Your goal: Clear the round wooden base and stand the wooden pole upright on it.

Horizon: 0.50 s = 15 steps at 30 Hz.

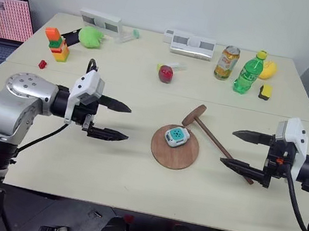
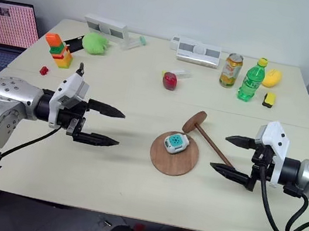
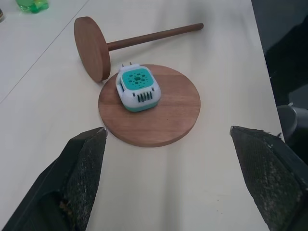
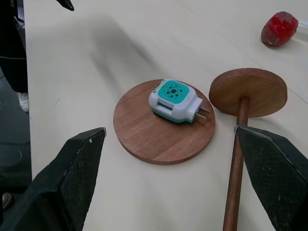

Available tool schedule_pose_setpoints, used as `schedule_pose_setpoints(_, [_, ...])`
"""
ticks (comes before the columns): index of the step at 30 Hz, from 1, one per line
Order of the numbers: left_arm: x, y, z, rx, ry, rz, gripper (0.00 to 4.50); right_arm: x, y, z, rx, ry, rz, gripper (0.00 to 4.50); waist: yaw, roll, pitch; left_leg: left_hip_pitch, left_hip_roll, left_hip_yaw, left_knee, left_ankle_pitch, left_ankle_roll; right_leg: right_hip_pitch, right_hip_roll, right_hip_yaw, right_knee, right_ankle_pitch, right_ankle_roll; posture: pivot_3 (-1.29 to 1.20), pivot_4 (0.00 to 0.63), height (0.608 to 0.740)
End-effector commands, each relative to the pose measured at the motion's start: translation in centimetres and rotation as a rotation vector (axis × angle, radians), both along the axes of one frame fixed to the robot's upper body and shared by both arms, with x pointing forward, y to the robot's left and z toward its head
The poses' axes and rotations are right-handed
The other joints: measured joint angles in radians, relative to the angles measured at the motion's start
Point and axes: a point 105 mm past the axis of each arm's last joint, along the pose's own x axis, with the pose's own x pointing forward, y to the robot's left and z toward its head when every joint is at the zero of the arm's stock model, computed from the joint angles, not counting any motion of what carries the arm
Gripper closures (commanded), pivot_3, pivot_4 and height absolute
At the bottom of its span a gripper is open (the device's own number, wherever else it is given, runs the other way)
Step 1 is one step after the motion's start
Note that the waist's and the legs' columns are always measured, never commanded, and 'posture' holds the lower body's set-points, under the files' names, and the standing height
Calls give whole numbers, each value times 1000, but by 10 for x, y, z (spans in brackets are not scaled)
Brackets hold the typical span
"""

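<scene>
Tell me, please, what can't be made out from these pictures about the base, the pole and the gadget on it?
- Round wooden base: its centre is covered by the white-and-teal plug-in device in all four views.
- Wooden pole: its free end lies behind the right gripper in the right eye view, and runs off the edge in the right wrist view.
- Device's underside: hidden against the base.
</scene>
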Motion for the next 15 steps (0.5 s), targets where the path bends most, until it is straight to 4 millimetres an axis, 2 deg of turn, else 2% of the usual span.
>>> schedule_pose_setpoints(1, [1, -12, 7, -5, -58, -28, 216, -2, 3, 9, -12, -49, 25, 0, 0, 0, 0, 0, 0, 0, 0, 0, 0, 0, 0, 0, 0, 0, 0, 0, 150, 740])
schedule_pose_setpoints(4, [3, -20, 5, -21, -55, -36, 216, -1, 3, 9, -12, -49, 26, 0, 1, 0, 0, 0, 0, 0, 0, 0, 0, 0, 0, 0, 0, 0, 0, 0, 150, 740])
schedule_pose_setpoints(11, [31, -68, -21, -37, -93, 48, 216, -2, 7, 10, -10, -60, 31, 0, 2, 0, 0, -1, -1, 0, 2, 0, 0, 0, 0, 0, 0, 0, 0, 0, 150, 740])
schedule_pose_setpoints(15, [37, -93, -34, -59, -76, 48, 216, -3, 13, 12, -2, -76, 46, 0, 1, 0, 0, -4, -1, -1, 2, 0, 0, -2, 0, -1, 0, 0, 0, 0, 150, 740])
